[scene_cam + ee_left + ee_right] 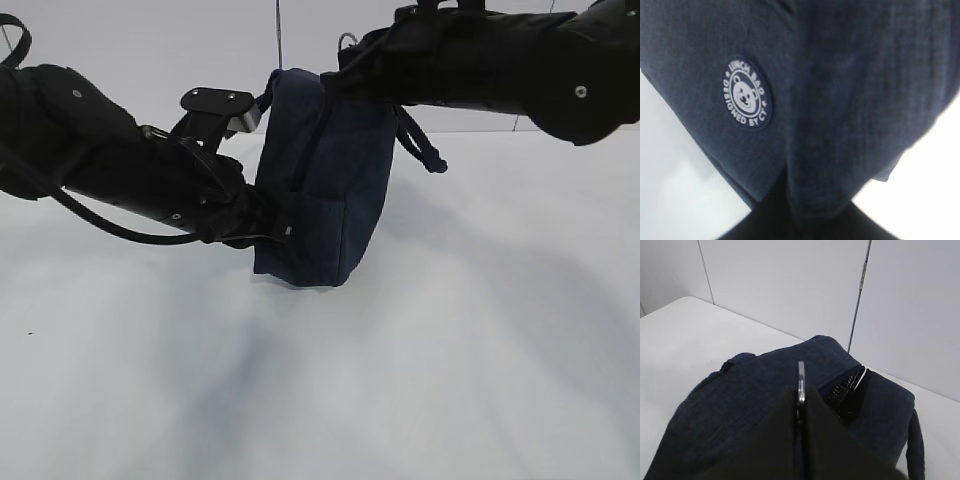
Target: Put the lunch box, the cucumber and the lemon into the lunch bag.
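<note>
The navy lunch bag (325,190) stands tilted in the middle of the white table, its bottom leaning left. My left gripper (270,232) is shut on a fold of fabric at the bag's lower left side. In the left wrist view the fabric (840,75) fills the frame, with the white round logo (746,93), and a fold runs into my left gripper (812,210). My right gripper (800,405) is shut on the metal ring pull (801,382) at the bag's top (345,50). The zipper gap (847,390) is partly open. The lunch box, cucumber and lemon are out of view.
One loop handle (420,140) hangs off the bag's right side. The white table (450,350) runs to a pale wall (790,285) behind the bag.
</note>
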